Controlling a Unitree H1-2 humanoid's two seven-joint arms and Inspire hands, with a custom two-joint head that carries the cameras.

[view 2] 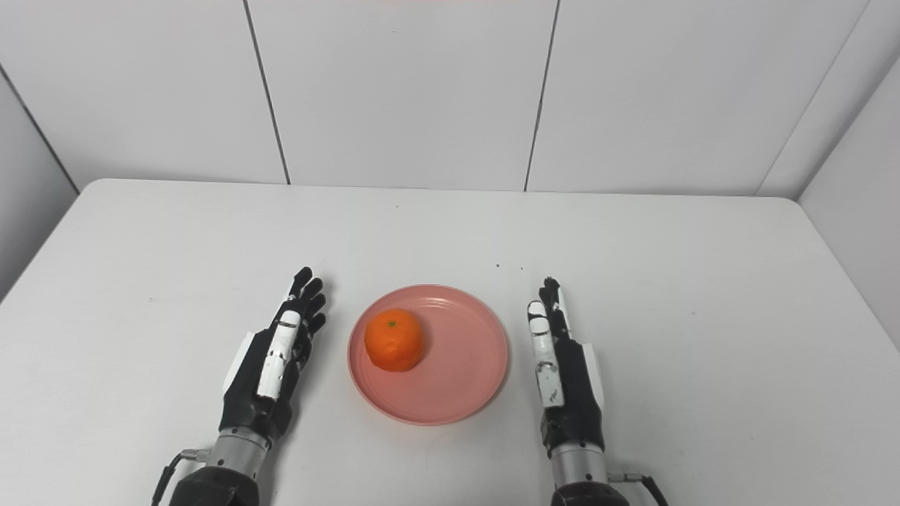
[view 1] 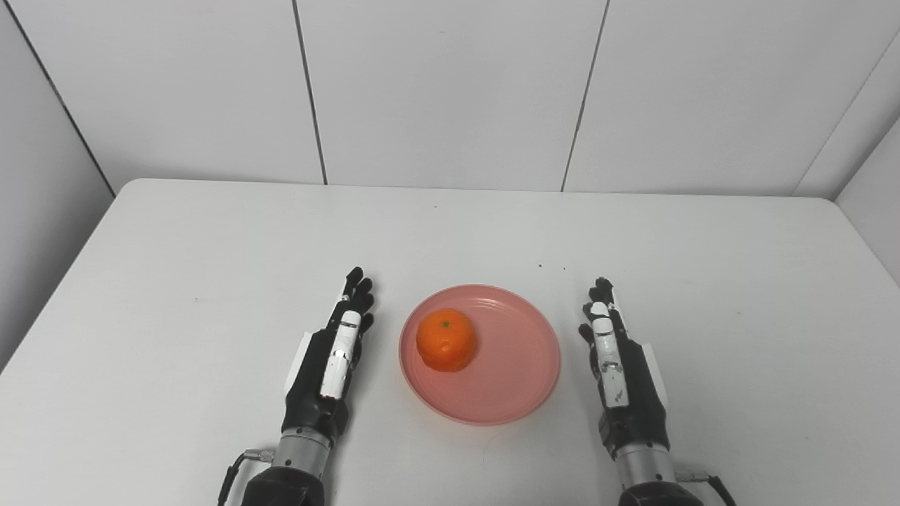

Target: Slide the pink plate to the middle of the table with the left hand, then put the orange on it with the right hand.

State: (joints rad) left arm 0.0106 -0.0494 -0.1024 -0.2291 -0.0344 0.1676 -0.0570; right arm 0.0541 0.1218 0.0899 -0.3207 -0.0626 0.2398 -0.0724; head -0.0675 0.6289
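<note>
Left eye view: pink plate (view 1: 480,355) lay between the left hand (view 1: 330,358) and right hand (view 1: 619,365), near each, touching neither. Orange (view 1: 446,340) sat on the plate's left-hand side. Both hands were flat, fingers extended, holding nothing. Both steps judged done; nothing further called for.

Right eye view: same layout. Forearms were cut off at the bottom edge; palms were hidden.

White table (view 1: 211,246), white panelled walls (view 1: 450,91)
</note>
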